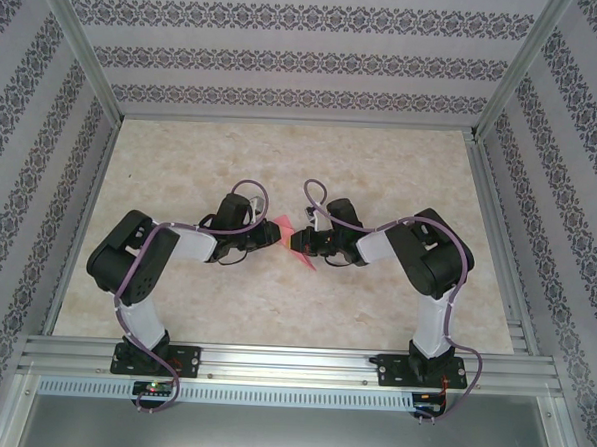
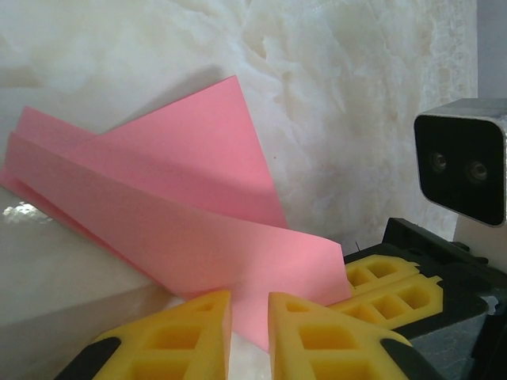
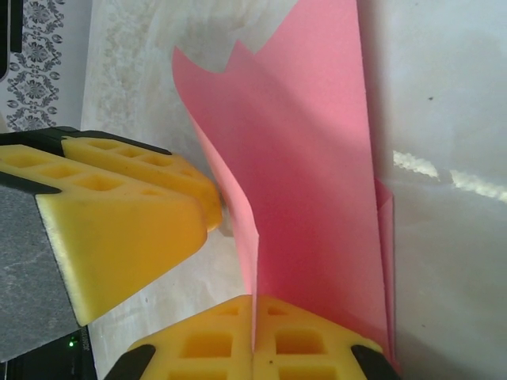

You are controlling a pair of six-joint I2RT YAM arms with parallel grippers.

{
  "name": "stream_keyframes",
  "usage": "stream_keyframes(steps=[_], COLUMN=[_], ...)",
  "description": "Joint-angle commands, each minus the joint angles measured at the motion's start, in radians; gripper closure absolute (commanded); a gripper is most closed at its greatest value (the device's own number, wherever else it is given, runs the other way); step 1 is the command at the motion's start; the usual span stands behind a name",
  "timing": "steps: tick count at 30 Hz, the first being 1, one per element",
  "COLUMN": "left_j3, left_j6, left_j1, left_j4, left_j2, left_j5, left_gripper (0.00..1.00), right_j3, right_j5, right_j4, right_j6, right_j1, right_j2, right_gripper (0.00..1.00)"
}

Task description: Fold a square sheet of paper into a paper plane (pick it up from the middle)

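My right tool (image 3: 253,301) clamps the smooth creased pink paper (image 3: 309,158); my left tool (image 2: 249,297) barely parts around its corner.

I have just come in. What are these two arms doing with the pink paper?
Two robot arms meet over a pink paper sheet in the middle of the table. The sheet is already partly folded, with creases and flaps standing up. The right gripper is shut on one edge of it. The left gripper has its fingers slightly apart, with another flap in the gap. It is not yet a finished plane.
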Motion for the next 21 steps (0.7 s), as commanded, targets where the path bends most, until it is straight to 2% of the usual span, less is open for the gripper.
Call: stream_keyframes(steps=[1, 12, 21], left_j3=[0.03, 0.024, 0.049], left_j6=[0.003, 0.007, 0.009], left_j1=[-0.008, -0.01, -0.009], left_j4=[0.041, 0.096, 0.033], left_j2=[0.016, 0.012, 0.049], left_j5=[0.008, 0.028, 0.004], left_gripper=[0.8, 0.8, 0.82], right_j3=[0.004, 0.013, 0.018], right_j5=[0.038, 0.054, 0.06], right_j4=[-0.06, -0.107, -0.119], right_j6=[0.006, -0.014, -0.016], right_j1=[-0.009, -0.008, -0.008], right_j2=[0.022, 0.03, 0.034], right_gripper=[0.98, 0.98, 0.99])
